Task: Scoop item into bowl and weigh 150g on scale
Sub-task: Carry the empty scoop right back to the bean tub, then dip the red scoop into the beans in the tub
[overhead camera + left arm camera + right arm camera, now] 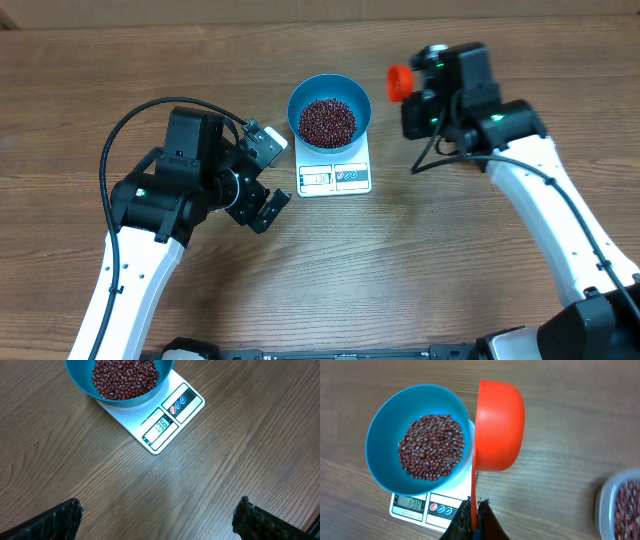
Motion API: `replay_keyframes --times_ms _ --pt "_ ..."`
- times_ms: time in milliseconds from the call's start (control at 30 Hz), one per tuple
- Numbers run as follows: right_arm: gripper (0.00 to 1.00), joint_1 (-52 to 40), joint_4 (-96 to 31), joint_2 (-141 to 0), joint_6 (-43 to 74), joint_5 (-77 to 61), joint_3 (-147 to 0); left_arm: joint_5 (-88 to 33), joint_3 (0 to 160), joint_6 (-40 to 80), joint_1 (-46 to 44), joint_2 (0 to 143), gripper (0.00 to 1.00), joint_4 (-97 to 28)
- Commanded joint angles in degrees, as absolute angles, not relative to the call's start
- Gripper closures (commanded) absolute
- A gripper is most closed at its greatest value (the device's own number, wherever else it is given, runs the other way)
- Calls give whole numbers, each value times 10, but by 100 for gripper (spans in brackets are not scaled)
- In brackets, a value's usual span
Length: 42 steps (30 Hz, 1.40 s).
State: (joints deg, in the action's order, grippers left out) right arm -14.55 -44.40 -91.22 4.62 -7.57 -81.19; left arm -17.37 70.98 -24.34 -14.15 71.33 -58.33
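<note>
- The beans point(327, 120) lie heaped in the blue bowl point(330, 86), which sits on the scale point(335, 178) at upper centre of the overhead frame. The display point(161, 426) appears to read 138, short of target.
- The right tool point(475, 521) is clamped on the handle of the red scoop point(500, 425), just right of the bowl rim. We cannot tell its contents.
- We judge a small top-up is due: part-fill from the tub point(620, 505), tip slowly over the bowl centre, and watch the display.
- The left tool point(157, 525) gapes wide, holding nothing, near the scale's lower left corner.
- Bare surface point(420, 260) fills the lower frame. We keep off the bowl rim.
</note>
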Motion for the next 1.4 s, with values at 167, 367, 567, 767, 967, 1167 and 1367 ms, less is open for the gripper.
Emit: replay_keyframes --times_ms 167,367,567,767,967,1167,1367 --pt "96 -63 -487 -889 107 -182 -815 -174 725 -244 -143 716 0 -583" --pt "96 -26 -514 -889 107 -182 -815 -174 725 -244 -143 716 0 -583" --pt "96 22 -546 -889 107 -166 -815 -174 725 -244 -143 716 0 -583" --pt "96 49 -595 -889 105 -65 -815 -174 725 -244 -143 716 0 -583" --pt "96 49 -606 -889 70 -43 -815 -174 725 -244 -143 716 0 -583" --pt "96 49 -600 -889 70 -9 -815 -174 725 -244 -143 716 0 -583" --pt "96 48 -590 -889 38 -9 -815 -174 725 -244 -143 716 0 -583"
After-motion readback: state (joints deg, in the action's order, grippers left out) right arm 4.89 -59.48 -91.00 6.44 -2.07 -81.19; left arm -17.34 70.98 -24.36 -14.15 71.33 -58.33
